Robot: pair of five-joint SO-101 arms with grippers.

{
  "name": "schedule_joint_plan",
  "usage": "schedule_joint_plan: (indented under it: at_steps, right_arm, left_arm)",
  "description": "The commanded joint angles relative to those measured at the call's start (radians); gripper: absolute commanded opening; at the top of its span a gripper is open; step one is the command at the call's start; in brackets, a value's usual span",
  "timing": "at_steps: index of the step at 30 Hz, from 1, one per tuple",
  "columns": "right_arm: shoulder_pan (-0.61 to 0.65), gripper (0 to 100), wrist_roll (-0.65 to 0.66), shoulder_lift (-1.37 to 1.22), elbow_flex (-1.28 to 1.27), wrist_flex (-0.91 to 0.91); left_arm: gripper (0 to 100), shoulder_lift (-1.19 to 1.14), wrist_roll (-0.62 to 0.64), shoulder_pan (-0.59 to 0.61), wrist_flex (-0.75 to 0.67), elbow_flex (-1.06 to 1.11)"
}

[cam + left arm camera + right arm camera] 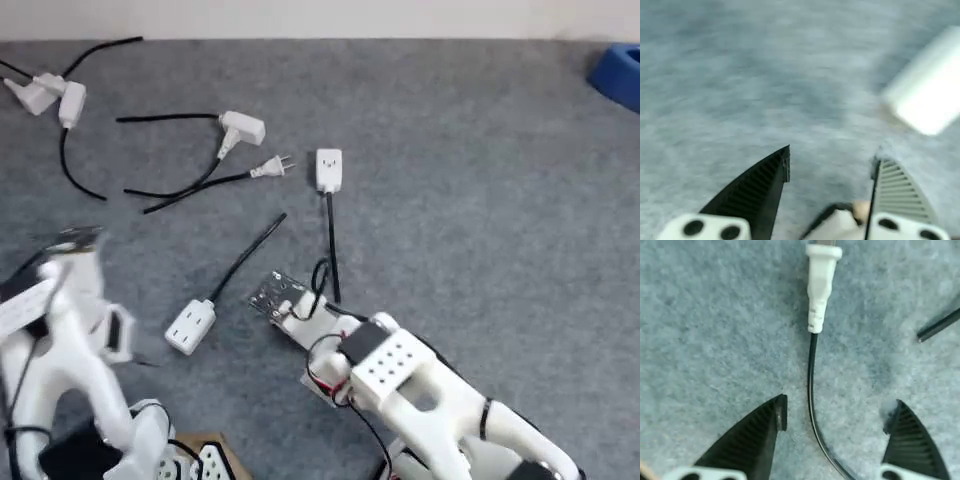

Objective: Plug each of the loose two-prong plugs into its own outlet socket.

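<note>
Right gripper (838, 405) open, empty, astride black cord (810, 370) just behind white plug (821, 285); closing here would likely pinch cord only, dragging plug askew; left gripper (831, 156) open too.

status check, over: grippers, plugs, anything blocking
Left gripper open, empty, over carpet. Right gripper open, straddling the black cord of a white plug. That plug lies loose, unplugged. No obstruction seen.
</note>
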State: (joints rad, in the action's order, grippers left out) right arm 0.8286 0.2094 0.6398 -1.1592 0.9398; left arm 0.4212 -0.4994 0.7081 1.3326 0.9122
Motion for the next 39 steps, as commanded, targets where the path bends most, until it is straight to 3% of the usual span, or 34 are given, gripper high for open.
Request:
schedule_joint_plan:
  at_steps: [1,7,11,16,33,39]
  right_arm:
    - [-0.054,29.7,0.002,0.065,-0.019,-0.038]
    - [-0.266,29.7,-0.068,0.067,-0.024,-0.114]
    - [-0.328,29.7,-0.068,0.067,-0.025,-0.125]
    - [-0.328,29.7,-0.074,0.067,-0.025,-0.124]
    - [-0.328,29.7,-0.069,0.067,-0.025,-0.125]
    - [-0.331,29.7,-0.069,0.068,-0.025,-0.125]
  left_arm:
    - [28,0.021,0.147,-0.274,0.051,-0.042]
    - [28,0.183,0.33,-0.549,0.044,-0.042]
    - [28,0.352,0.4,-0.648,-0.074,0.077]
    - [28,0.492,0.405,-0.653,-0.264,0.262]
    - [28,0.684,0.4,-0.65,-0.342,0.437]
    - [28,0.777,0.4,-0.582,-0.341,0.455]
